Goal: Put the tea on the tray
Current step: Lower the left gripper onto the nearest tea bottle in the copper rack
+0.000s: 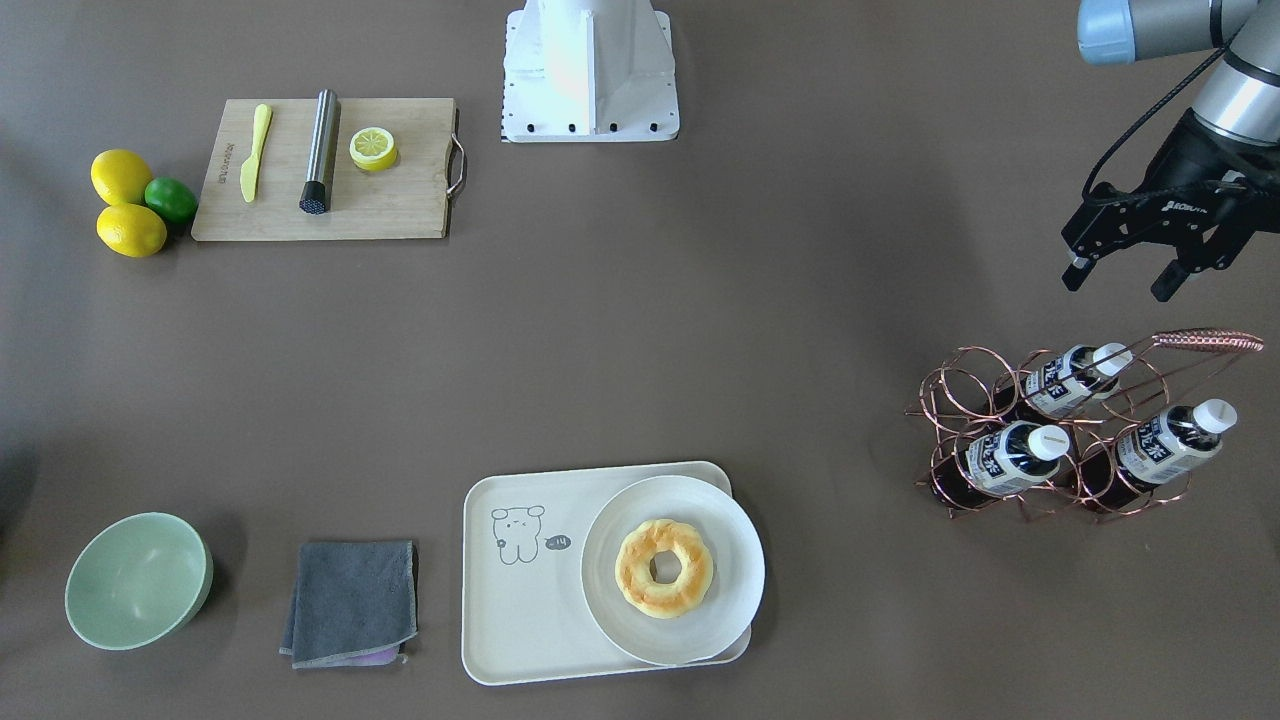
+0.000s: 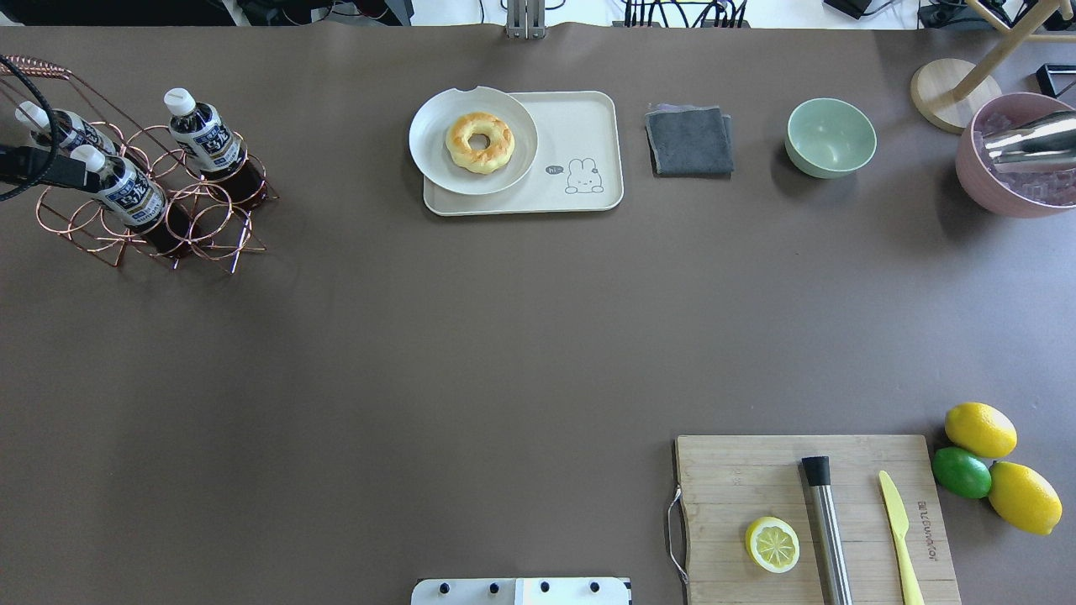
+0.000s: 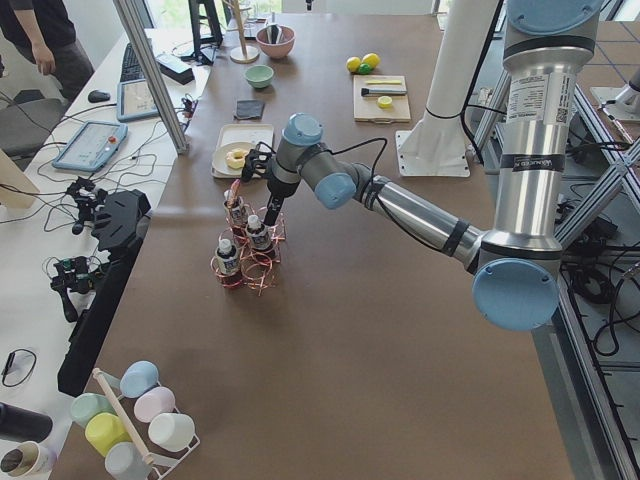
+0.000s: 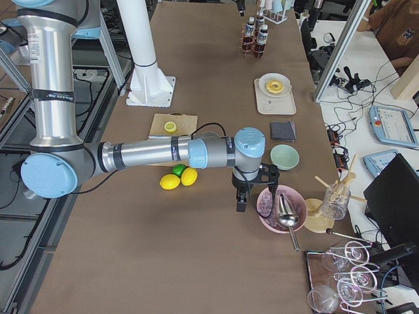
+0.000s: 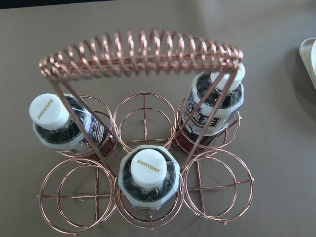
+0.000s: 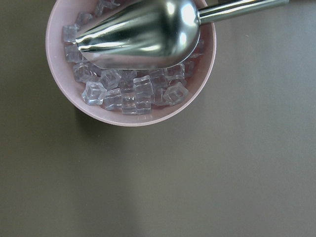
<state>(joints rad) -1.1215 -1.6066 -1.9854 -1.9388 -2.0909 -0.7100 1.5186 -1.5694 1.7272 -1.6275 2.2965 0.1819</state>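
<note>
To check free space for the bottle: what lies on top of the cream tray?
A round white plate holding a ring-shaped pastry sits on the tray, overhanging one end. The part with the bear drawing is bare. What lies under the plate is hidden.

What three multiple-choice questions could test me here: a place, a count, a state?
1. Where does the round white plate holding the ring-shaped golden pastry sit? A) on the cream-white rectangular tray B) on the wooden cutting board C) in the pale green bowl
2. How many small clear bottles of dark tea stand in the copper wire rack? A) two B) three C) five
3. How is the left gripper? A) shut on a bottle B) shut on a cloth C) open, empty
1 A: it rests on the tray, overhanging its rim. 2 B: three white caps show. 3 C: its jaws stand apart, holding nothing.
</note>
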